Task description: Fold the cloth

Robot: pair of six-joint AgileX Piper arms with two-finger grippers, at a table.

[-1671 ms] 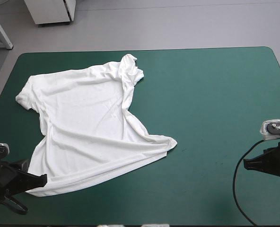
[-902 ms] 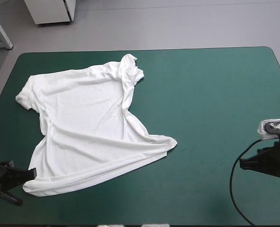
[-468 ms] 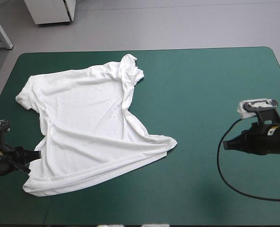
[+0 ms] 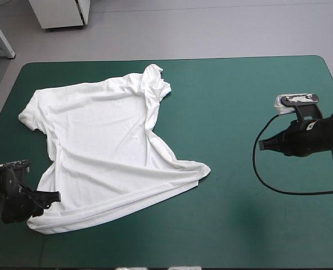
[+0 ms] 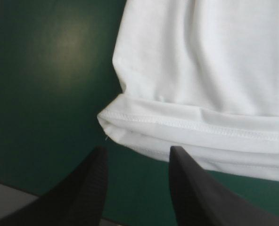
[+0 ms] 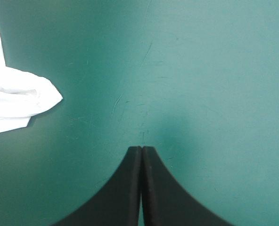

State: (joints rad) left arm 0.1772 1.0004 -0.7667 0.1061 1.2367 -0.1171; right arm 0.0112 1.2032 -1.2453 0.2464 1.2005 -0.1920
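Well, the T-shirt (image 4: 104,146) lies spread on the left half of the teal-green desk (image 4: 251,84). It is not flat all over. One side is bunched up in a long ridge. A pointed corner (image 4: 203,169) sticks out toward the middle of the desk.

The left fingers (image 5: 87,188) are open with a gap between them, and they hold nothing. The bottom corner (image 5: 109,125) of the shirt, at the near left of the desk, is just ahead of them. The right fingers (image 6: 127,188) are pressed tight together and hold nothing too. They are over bare desk on the right side, well apart from the shirt.

I think the shirt is light and very soft. It will sag when lifted, and it may slide on the smooth desk. The stitched hem (image 5: 186,125) at that bottom corner looks like a good place to pinch, because the cloth is doubled there. The pointed corner looks like the other good place.

Some things are hard to see. The far sleeve (image 4: 155,79) is scrunched up, so I cannot tell its shape. I cannot tell how many layers lie under the hem, or if the left fingers touch the desk. The left arm is cut off at the edge.
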